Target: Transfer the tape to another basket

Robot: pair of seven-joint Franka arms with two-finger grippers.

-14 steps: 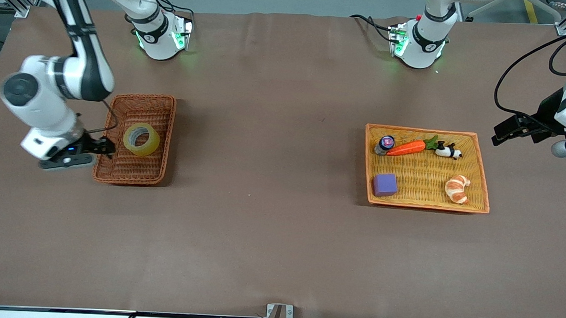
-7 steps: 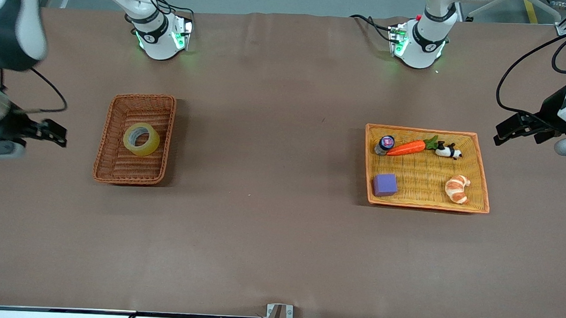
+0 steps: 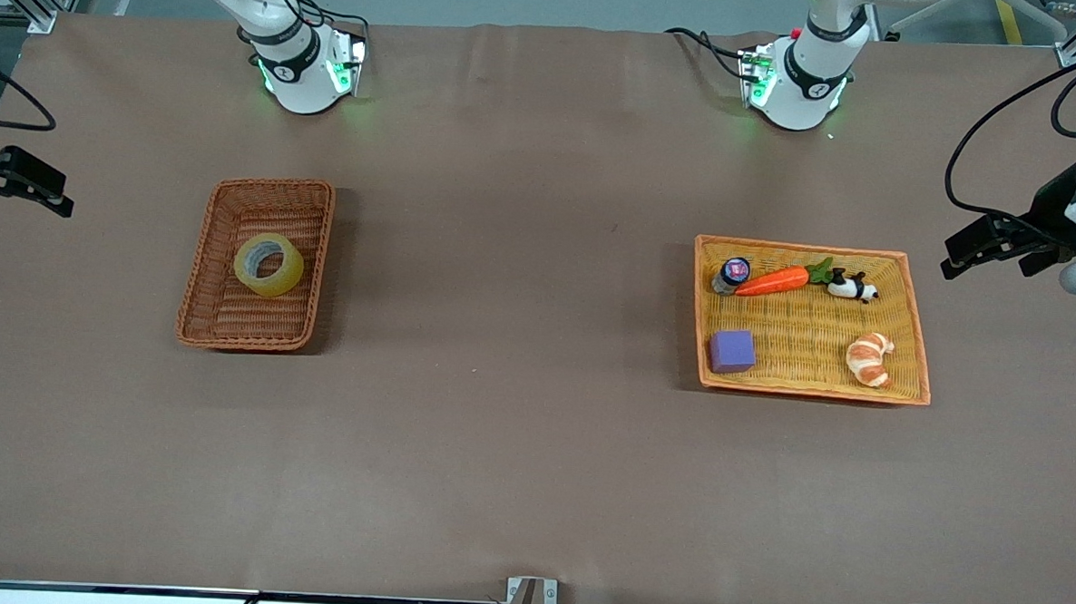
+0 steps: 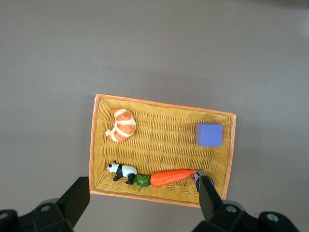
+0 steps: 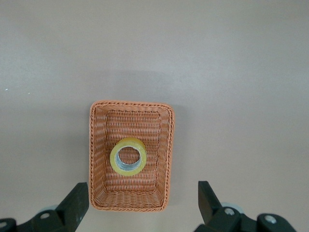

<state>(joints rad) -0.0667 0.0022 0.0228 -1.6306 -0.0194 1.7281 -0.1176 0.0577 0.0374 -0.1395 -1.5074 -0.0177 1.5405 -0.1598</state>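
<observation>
The tape [image 3: 286,276], a yellowish roll, lies flat in the reddish-brown wicker basket [image 3: 271,181] toward the right arm's end of the table. My right gripper [image 3: 27,189] is open and empty, raised over the table's edge beside that basket. In the right wrist view the tape [image 5: 114,159] sits mid-basket [image 5: 130,103], seen from above between the spread fingers of the right gripper [image 5: 141,188]. My left gripper [image 3: 984,246] is open and empty, raised beside the yellow tray, and waits; it also shows in the left wrist view [image 4: 142,186].
The orange-rimmed yellow tray [image 3: 804,248] lies toward the left arm's end. It holds a croissant toy [image 3: 869,357], a purple block [image 3: 732,350], a carrot [image 3: 772,280], a panda [image 3: 852,286] and a small jar [image 3: 731,274]. The tray also shows in the left wrist view [image 4: 159,102].
My right arm has risen and drawn away from the wicker basket toward the table's end. The tape has stayed in the basket. The left arm has hardly moved.
</observation>
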